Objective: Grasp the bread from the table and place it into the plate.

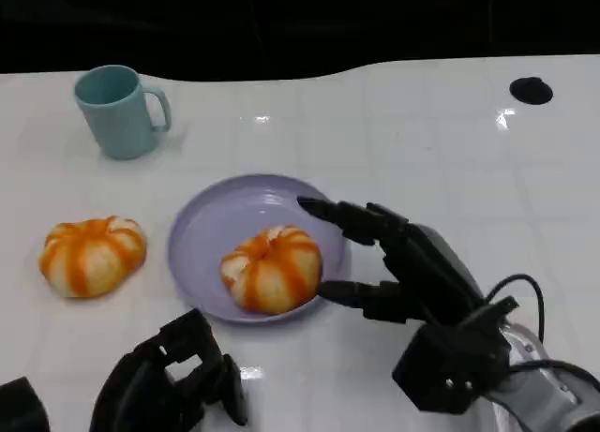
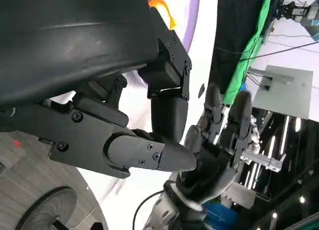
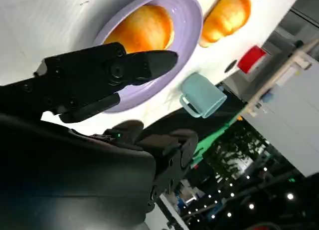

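Head view: you look down from above the near edge of the white table [image 1: 422,132], facing its far side, at middling range; left wrist view: you sit close behind the left hand [image 2: 124,140], picture turned on its side, looking across to the right hand [image 2: 219,135]; right wrist view: close behind the right hand, tilted, facing the plate [image 3: 192,25]; you find plate, bread [image 1: 272,268] and teal mug [image 1: 117,109] in both head and right wrist views.

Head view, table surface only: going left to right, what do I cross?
Bread on the table → teal mug → purple plate with bread in it → right hand, open beside the plate → black disc.
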`<state>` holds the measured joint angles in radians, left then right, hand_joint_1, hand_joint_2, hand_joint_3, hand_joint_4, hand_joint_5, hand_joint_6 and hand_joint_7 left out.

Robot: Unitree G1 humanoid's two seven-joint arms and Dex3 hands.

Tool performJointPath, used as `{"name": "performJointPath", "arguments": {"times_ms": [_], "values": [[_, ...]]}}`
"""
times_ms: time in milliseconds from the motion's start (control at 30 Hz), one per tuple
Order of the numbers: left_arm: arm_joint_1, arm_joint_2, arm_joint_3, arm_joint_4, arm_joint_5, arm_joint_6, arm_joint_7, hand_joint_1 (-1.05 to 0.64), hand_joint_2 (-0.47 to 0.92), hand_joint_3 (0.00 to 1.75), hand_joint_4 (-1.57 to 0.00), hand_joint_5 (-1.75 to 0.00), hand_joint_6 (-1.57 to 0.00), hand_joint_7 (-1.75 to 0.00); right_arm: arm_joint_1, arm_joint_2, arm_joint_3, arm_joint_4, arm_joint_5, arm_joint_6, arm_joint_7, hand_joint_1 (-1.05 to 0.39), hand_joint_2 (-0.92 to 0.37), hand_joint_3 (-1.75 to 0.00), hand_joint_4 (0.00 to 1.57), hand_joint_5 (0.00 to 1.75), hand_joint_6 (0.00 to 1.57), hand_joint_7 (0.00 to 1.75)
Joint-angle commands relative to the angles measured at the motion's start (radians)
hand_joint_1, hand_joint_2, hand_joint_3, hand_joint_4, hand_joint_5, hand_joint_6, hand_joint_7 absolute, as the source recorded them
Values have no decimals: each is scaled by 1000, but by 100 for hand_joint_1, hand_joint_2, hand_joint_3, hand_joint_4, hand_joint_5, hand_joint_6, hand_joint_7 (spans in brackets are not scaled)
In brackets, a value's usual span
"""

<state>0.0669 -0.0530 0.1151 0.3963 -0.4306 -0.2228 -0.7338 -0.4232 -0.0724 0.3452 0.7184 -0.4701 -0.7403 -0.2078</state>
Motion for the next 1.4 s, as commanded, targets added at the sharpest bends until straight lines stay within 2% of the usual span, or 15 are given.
{"name": "performJointPath", "arguments": {"times_ms": [33, 100, 133, 167, 267, 333, 400, 500, 600, 800, 1000, 1100, 1233, 1400], "values": [[-1, 13, 5, 3, 1, 5, 9, -64, 92, 20, -81, -175, -70, -159, 41, -36, -27, -16, 17, -67, -17, -16, -50, -89, 38, 101, 73, 24], [-1, 13, 3, 3, 1, 7, 10, -64, 92, 20, -81, -175, -70, -159, 61, -50, -38, -19, 18, -108, -22, -14, -52, -93, 53, 114, 81, 32], [-2, 13, 3, 2, 0, 9, 8, -64, 92, 20, -81, -175, -70, -159, 73, -57, -43, -25, 21, -125, -21, -14, -52, -96, 56, 123, 79, 44], [-2, 13, 3, 2, -1, 10, 7, -64, 92, 21, -81, -175, -70, -159, 80, -61, -47, -29, 24, -135, -18, -13, -49, -104, 59, 131, 72, 67], [-1, 13, 3, -1, -3, 17, 7, -65, 92, 20, -81, -175, -70, -158, 119, -75, -58, -55, 58, -163, 6, -12, -49, -110, 64, 140, 67, 93], [0, 13, 3, -4, -2, 19, 9, -64, 92, 20, -81, -175, -70, -158, 156, -87, -68, -92, 77, -165, 27, -12, -49, -111, 66, 145, 66, 103], [-1, 12, 3, -2, -1, 17, 8, -64, 92, 20, -81, -175, -70, -158, 195, -97, -78, -131, 109, -161, 58, -11, -46, -122, 66, 157, 64, 119], [-2, 13, 3, -2, 2, 16, 8, -65, 92, 20, -81, -175, -70, -158, 244, -107, -88, -182, 163, -147, 111, -10, -43, -130, 65, 168, 61, 130], [-2, 14, 2, 0, 6, 7, 7, -64, 92, 21, -81, -175, -70, -159, 306, -117, -99, -241, 228, -131, 169, -10, -44, -129, 65, 174, 60, 137], [-4, 11, 3, 0, 8, 7, 9, -64, 92, 22, -80, -175, -69, -160, 412, -131, -127, -354, 310, -71, 258, -9, -50, -122, 61, 175, 56, 148], [-6, 11, 5, 3, 6, 5, 6, -64, 92, 21, -80, -175, -68, -160, 511, -133, -157, -499, 366, 61, 318, -11, -44, -135, 65, 175, 54, 157], [-5, 9, 5, 0, 6, 8, 11, -65, 92, 20, -80, -175, -69, -161, 545, -133, -170, -551, 392, 106, 343, -10, -44, -136, 68, 175, 53, 157], [-4, 11, 6, -2, 7, 10, 13, -64, 92, 20, -80, -175, -69, -161, 565, -122, -188, -563, 401, 117, 351, -11, -47, -133, 71, 175, 56, 155], [1, 10, 5, -10, 6, 14, 15, -64, 92, 21, -80, -175, -69, -160, 562, -104, -212, -510, 383, 74, 326, -12, -49, -130, 77, 175, 60, 154]]}}
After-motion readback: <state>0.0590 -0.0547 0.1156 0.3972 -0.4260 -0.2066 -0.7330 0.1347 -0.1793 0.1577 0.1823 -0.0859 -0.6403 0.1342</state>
